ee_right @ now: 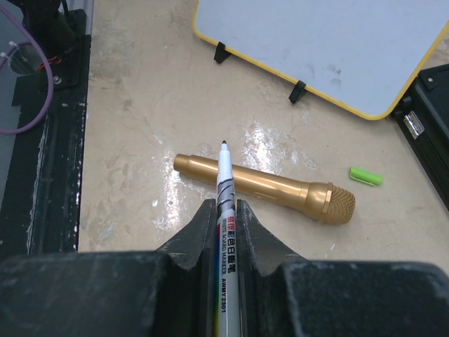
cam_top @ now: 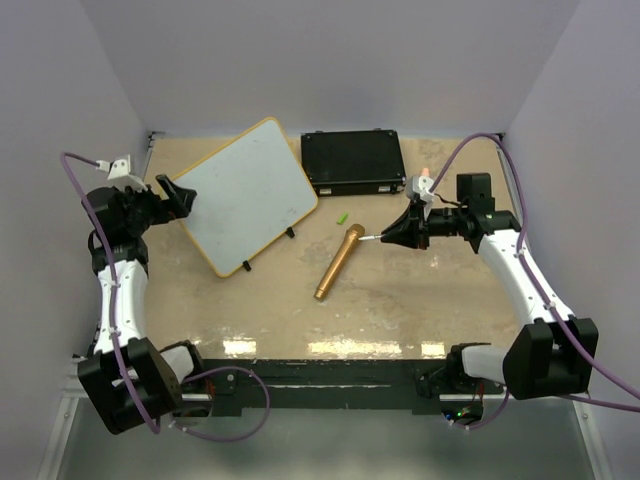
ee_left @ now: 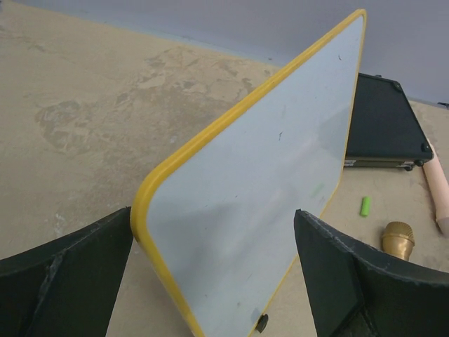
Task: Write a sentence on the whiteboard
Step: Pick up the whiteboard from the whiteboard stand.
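Left wrist | left tool (ee_left: 214, 242) apart, astride yellow-rimmed white whiteboard (ee_left: 280, 161) | right tool (ee_right: 224, 214) clamped on white marker pen (ee_right: 224, 179) | risk: ungripped board may slide when pressed

The beige, mottled table (cam_top: 420, 300) is glossy along its near edge. Straight ahead of the left gripper (cam_top: 178, 193), the whiteboard (cam_top: 250, 195) stands tilted on two small black feet, its near corner between the spread fingers. A gold mic (cam_top: 338, 262) lies on its side just below and ahead of the right gripper (cam_top: 392, 236). A small green cap (cam_top: 341, 217) lies past the mic's head. The black case (cam_top: 353, 160) lies flat farther out, on that gripper's far side.
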Tool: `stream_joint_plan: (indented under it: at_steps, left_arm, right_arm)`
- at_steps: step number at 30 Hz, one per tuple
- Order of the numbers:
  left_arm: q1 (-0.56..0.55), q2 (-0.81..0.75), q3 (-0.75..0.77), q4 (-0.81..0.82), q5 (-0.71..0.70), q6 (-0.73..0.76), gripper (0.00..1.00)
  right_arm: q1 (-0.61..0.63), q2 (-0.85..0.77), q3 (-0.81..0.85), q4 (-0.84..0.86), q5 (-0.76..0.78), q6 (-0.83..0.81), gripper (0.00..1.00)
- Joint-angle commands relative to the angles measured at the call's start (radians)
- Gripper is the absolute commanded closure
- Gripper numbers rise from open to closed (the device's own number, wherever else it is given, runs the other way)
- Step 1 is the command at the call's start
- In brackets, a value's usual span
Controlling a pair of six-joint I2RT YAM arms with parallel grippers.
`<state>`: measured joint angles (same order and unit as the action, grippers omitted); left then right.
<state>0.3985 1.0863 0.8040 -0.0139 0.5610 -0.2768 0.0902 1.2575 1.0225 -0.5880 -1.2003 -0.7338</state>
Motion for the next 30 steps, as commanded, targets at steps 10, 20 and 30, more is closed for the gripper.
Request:
stream_joint_plan:
  at_steps: [10, 20, 30]
  left_arm:
    - [0.080, 0.090, -0.091, 0.305, 0.261, -0.114, 0.05]
    - [0.092, 0.218, -0.060, 0.442, 0.396, -0.162, 0.17]
    - [0.094, 0.291, -0.058, 0.558, 0.465, -0.223, 0.36]
  right_arm:
    - [0.011, 0.017, 0.041, -0.018, -0.042, -0.030, 1.00]
    - [0.014, 0.017, 0.039, -0.018, -0.041, -0.030, 1.00]
    - [0.013, 0.013, 0.036, -0.018, -0.044, -0.032, 1.00]
